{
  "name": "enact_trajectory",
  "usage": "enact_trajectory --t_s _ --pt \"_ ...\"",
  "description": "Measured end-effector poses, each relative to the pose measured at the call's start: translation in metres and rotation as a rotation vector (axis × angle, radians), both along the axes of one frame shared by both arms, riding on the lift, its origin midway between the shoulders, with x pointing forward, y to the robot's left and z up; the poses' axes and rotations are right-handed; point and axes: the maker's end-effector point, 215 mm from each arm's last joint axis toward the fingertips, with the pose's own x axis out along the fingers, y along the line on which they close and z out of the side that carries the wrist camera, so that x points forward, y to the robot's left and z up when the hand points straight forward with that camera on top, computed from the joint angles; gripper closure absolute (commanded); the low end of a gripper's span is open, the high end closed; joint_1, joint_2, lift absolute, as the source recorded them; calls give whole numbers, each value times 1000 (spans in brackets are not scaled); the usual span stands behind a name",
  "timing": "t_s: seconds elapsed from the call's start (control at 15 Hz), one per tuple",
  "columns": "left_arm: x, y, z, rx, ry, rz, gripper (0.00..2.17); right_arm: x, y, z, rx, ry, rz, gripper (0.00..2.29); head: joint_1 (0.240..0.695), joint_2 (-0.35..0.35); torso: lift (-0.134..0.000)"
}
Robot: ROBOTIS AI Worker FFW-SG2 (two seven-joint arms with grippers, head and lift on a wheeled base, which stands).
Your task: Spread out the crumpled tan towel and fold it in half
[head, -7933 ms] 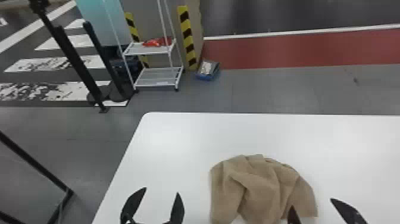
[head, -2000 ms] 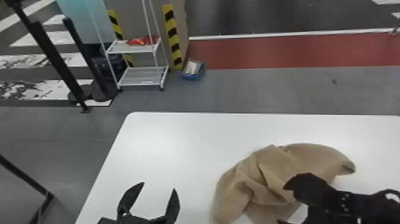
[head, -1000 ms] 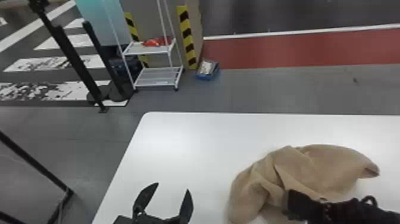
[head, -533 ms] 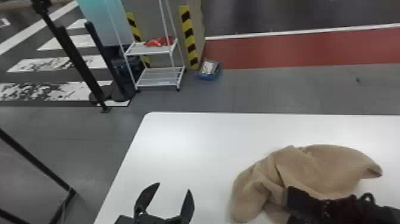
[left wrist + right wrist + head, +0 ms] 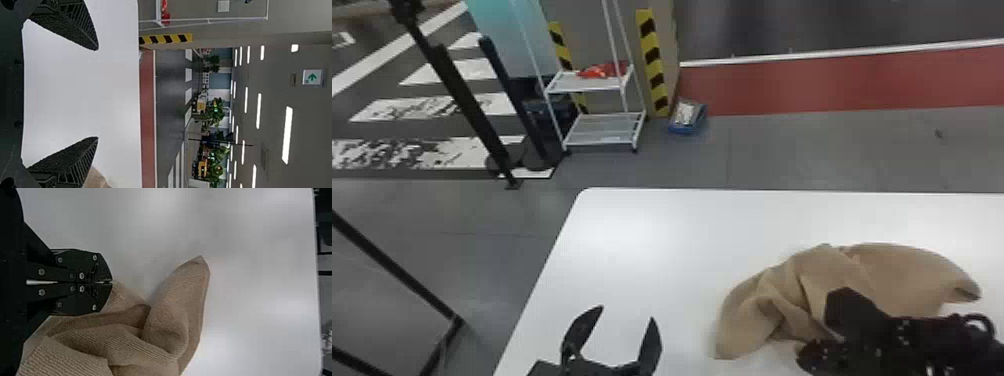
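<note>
The tan towel (image 5: 892,275) lies crumpled at the right of the table, with folds at its left and a smoother lobe to the right. My right gripper (image 5: 832,330) reaches over its front part from the right, hiding some cloth. In the right wrist view, the right gripper (image 5: 112,282) is shut on a bit of the towel (image 5: 168,325). My left gripper (image 5: 627,311) stands open left of the towel, apart from it. The left wrist view has the left gripper (image 5: 98,94) with nothing between its fingers and a bit of towel (image 5: 96,179) past one finger.
The white table (image 5: 652,240) has a rounded far left corner, with bare surface between the left gripper and that corner. Beyond it on the floor stand a white shelf rack (image 5: 604,130), a blue bin (image 5: 688,120) and black posts (image 5: 462,100).
Since the earliest frame, the towel's far part has spread to the right, and my right gripper has shut on cloth. Over the last half second, the right gripper has risen slightly; the left keeps still.
</note>
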Motion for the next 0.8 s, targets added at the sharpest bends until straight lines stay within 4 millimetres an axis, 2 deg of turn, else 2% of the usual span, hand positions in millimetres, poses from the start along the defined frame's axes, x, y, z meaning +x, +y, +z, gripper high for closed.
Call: enact_trajectory --t_s 0.13,0.27,0.4,0.47,0.53,0.6,0.67,0.8 --pt "0 1 0 0 0 1 63 18 29 44 180 -77 -13 1416 695 280 0" --pt "0 0 0 0 0 1 63 25 64 84 317 -150 20 1416 695 332 0" --pt "-1 1 0 0 0 1 63 24 104 109 392 -199 69 1416 695 350 0" --pt "-1 1 0 1 0 2 63 24 125 111 406 -209 87 1416 695 350 0" --pt "-1 2 0 1 0 3 63 26 143 104 402 -211 97 1301 695 350 0" --pt "-1 2 0 1 -1 4 63 27 156 92 386 -205 103 454 695 350 0" --pt "-1 3 1 2 -2 5 63 28 167 76 363 -192 109 -2 695 350 0" --pt "-2 7 0 5 -2 12 63 29 173 56 344 -172 94 2 695 350 0"
